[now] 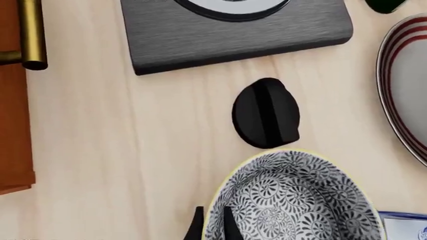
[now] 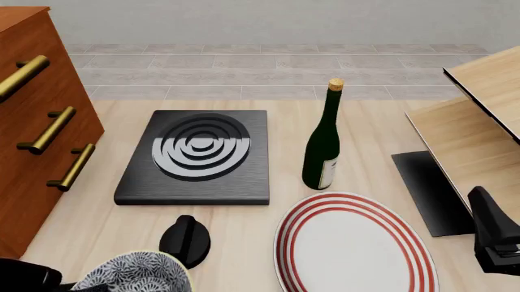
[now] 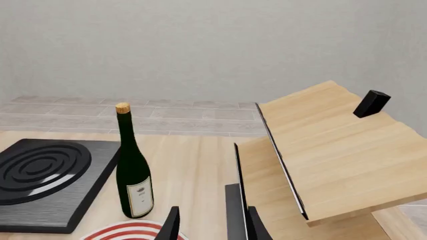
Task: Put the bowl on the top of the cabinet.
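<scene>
Gripping the bowl (image 2: pixel 138 272) by its rim at lower left, our left gripper (image 1: pixel 212 225) has its fingers pinched across the wall — ready for lifting toward the cabinet (image 2: pixel 33 121) at upper left

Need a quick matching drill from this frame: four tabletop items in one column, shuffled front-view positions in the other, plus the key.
Things:
1. bowl
2. plate
3. wine bottle
4. cabinet

Places, by the front view:
A. standing upright just behind the plate, right of the stove plate
B. along the left edge, brass handles facing the table
C. bottom left corner, by the left arm
D. lying flat near the front, right of centre

Pairs: 1-C, 2-D, 3-A, 4-B
</scene>
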Motion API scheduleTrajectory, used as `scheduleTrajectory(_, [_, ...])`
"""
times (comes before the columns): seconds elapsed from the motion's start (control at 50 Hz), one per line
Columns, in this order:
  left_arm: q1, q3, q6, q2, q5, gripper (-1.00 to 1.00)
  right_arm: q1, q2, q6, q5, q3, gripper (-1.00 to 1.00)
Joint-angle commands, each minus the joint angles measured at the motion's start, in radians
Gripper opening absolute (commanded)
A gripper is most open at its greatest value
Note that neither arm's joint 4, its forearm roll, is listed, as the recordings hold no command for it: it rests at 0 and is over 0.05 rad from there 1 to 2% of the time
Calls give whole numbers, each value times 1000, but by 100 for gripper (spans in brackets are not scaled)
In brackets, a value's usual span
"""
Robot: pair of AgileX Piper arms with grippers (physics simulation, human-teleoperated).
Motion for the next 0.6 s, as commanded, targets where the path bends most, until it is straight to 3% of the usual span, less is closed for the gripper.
scheduleTrajectory(0.02, [14, 5, 12, 1, -7, -100, 1, 7, -4, -5, -1, 100])
scheduleTrajectory(0.3, [30, -1, 28, 19, -29, -100, 1, 6, -5, -5, 0, 100])
scheduleTrajectory(0.6, [18, -114, 37, -63, 107, -100, 1, -8, -6, 8, -1, 100])
